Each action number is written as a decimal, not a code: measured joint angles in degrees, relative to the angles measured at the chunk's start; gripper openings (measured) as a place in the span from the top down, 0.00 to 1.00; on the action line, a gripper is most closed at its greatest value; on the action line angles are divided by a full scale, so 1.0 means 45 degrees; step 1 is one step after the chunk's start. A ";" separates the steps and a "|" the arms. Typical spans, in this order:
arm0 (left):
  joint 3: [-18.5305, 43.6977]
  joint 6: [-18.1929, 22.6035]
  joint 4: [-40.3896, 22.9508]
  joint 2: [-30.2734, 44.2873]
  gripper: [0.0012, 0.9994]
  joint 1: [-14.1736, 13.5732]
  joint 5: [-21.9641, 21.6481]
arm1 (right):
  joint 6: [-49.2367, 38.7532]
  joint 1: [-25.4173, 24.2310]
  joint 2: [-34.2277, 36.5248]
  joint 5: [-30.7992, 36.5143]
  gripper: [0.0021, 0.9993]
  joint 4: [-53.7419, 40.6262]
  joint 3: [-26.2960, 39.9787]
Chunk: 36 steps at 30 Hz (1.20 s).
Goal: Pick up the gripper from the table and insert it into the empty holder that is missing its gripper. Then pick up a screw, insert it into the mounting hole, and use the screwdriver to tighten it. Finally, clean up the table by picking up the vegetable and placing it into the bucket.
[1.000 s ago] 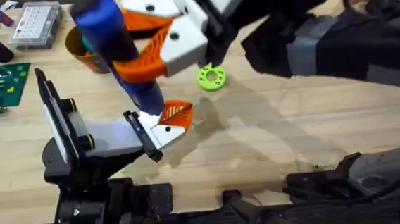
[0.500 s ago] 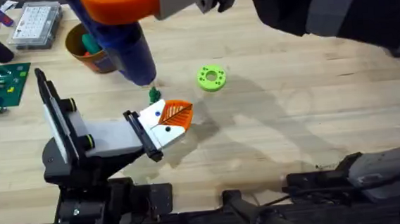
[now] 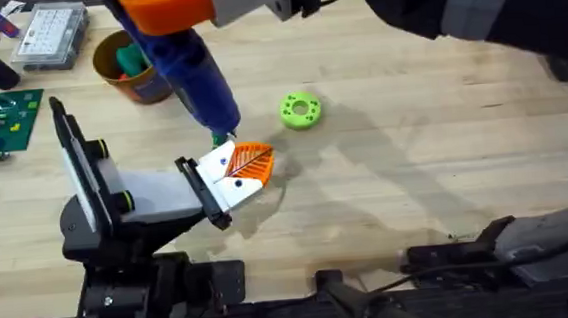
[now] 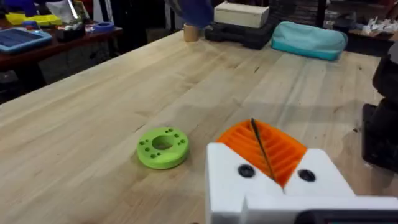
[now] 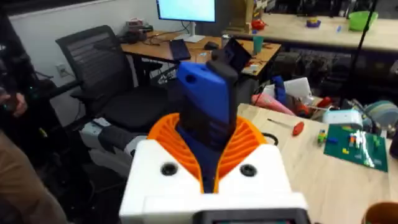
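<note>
One desk [image 3: 436,178]: light wood planks, seams visible, wide bare area at centre and right.

One right gripper [image 5: 208,168]: white with orange ribbed pads, raised over the far left of the desk; jaws clamped on the screwdriver.

One left gripper [image 4: 273,186]: white block with orange ribbed pad at the near edge of its own wrist view; its jaws are together.

One left wrist: grey wedge on a black round joint at the near left of the desk, black end plates, yellow-green knobs.

One screwdriver [image 3: 193,75]: thick blue cylinder, tilted, its thin bit pointing down to just above the left gripper.

One bucket [image 3: 117,65]: orange-brown tub at the far left, a teal object inside.

The left gripper's fingers: white block with orange leaf-like tip, at the left wrist's right end plate.

One green ring [image 3: 301,110]: flat disc with small holes, lying on the desk just beyond the left gripper.

Room: office chairs, a monitor and cluttered tables behind.
</note>
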 joint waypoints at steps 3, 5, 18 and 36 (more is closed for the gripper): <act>-0.0003 0.0000 0.0000 -0.0005 0.98 0.0000 -0.0001 | -0.1394 -0.0153 0.0006 0.0091 0.94 -0.2806 0.0646; -0.0003 0.0000 0.0000 0.0000 0.98 0.0000 0.0000 | -0.2545 -0.0347 0.0005 0.0380 0.93 -0.5042 0.1244; -0.0003 0.0000 0.0002 0.0000 0.98 0.0000 0.0000 | -1.1122 -0.0958 0.0003 0.7311 0.94 -1.7852 0.5588; -0.0003 -0.0005 0.0000 -0.0003 0.98 0.0000 0.0000 | -1.5099 -0.1187 0.1335 1.7002 0.94 -2.1882 0.6318</act>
